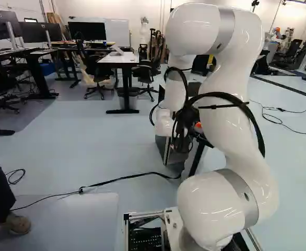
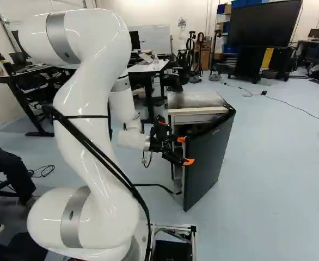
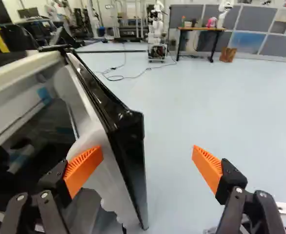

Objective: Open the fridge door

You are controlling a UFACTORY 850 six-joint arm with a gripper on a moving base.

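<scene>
In the right base view my gripper [image 2: 185,150] is at the near upper edge of the dark fridge door [image 2: 209,163]. The door stands ajar from the fridge [image 2: 194,100], its upper corner reaching out past the body. In the wrist view the gripper [image 3: 146,158] is open, its orange pads wide apart. The glossy black door edge [image 3: 128,141] and white inner lining [image 3: 101,168] lie between them, much nearer the finger on the inner side. That finger overlaps the lining; whether it touches is unclear. The other finger stands off the outer face, over floor. My arm hides much of the fridge in the left base view.
A black cable [image 1: 127,178] runs over the floor to the fridge's foot. A person's leg and shoe [image 1: 16,224] show at the left of the left base view. Desks [image 1: 122,58] and chairs stand behind. Another robot [image 3: 156,29] stands far off beyond the door.
</scene>
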